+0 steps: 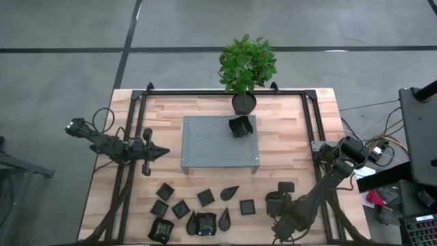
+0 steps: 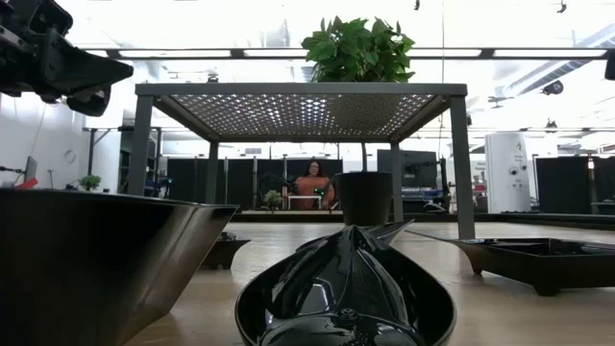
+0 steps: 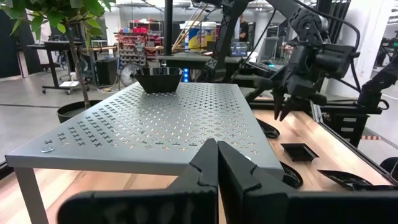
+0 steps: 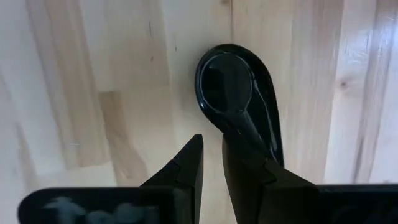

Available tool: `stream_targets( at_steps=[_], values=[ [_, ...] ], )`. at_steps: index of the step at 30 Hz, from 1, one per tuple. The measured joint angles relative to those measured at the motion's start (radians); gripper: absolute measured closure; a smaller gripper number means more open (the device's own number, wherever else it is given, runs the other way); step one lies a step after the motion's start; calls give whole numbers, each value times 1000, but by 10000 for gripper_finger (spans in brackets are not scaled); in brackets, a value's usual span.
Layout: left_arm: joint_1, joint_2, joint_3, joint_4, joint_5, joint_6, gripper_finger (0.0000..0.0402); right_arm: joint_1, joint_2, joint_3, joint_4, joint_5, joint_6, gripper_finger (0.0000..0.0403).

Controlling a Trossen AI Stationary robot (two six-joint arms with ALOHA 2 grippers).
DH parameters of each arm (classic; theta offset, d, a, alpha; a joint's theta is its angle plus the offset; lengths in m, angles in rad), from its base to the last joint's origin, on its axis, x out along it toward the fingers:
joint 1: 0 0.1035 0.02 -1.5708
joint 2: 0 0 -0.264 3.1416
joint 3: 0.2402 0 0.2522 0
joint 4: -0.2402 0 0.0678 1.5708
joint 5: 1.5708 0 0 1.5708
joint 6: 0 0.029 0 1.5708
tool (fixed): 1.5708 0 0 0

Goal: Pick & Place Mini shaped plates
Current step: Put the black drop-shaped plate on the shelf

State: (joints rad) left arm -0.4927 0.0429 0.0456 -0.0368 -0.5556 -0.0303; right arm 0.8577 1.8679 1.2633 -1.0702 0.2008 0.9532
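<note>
Right hand: hanging low over the bench's near right part, fingers almost together and empty; its wrist view is showing a teardrop plate lying just beyond the tips.
Near plates: small black plates are lying scattered along the near edge; the low view is filling with a glossy leaf plate.
Left hand: waiting clenched and empty, left of the grey platform.
Platform top: one plate is sitting at the far right corner.
Far edge: a potted plant is standing.
</note>
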Motion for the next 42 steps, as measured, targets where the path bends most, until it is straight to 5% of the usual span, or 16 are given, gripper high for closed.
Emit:
stream_targets(
  at_steps=[42],
  values=[
    [0, 0, 0, 0, 0, 0, 401, -8, 0, -91, 134, 60, -366, 346]
  ],
)
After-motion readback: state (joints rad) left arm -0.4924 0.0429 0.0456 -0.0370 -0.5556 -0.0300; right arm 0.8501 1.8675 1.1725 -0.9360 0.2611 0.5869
